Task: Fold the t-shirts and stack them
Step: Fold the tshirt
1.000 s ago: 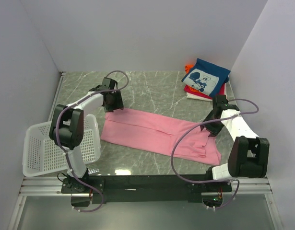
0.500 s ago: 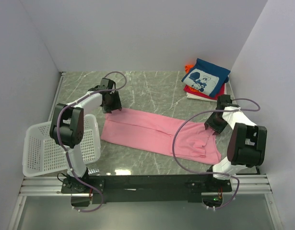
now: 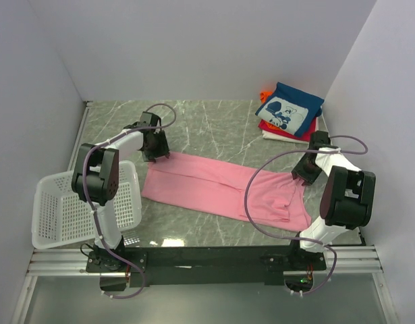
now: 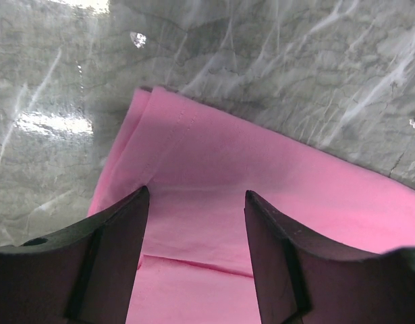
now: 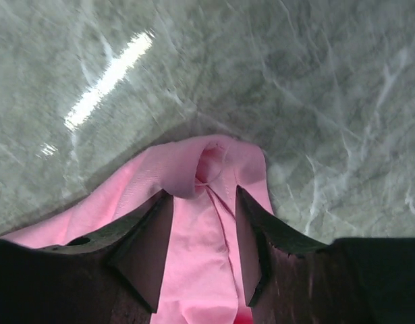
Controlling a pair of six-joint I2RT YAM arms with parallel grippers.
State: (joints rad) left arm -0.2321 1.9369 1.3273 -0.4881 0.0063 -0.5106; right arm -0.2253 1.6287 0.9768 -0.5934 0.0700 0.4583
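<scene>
Pink tee [image 3: 224, 189]: laid flat on the table [image 3: 214, 128], partly folded into a long band. Its long axis runs from far left to near right, the near-right end the wider. Left gripper [image 3: 155, 150]: at the band's far-left corner, jaws apart over the cloth, the corner's doubled edge showing ahead of and left of the left finger in the wrist view. Right gripper [image 3: 303, 172]: at the far edge of the right end, jaws apart astride a raised pucker of pink cloth. Stack [image 3: 288, 111] of folded tees: far right corner, navy printed one on top, well apart from the pink tee. Basket [image 3: 59, 216]: near left edge.
</scene>
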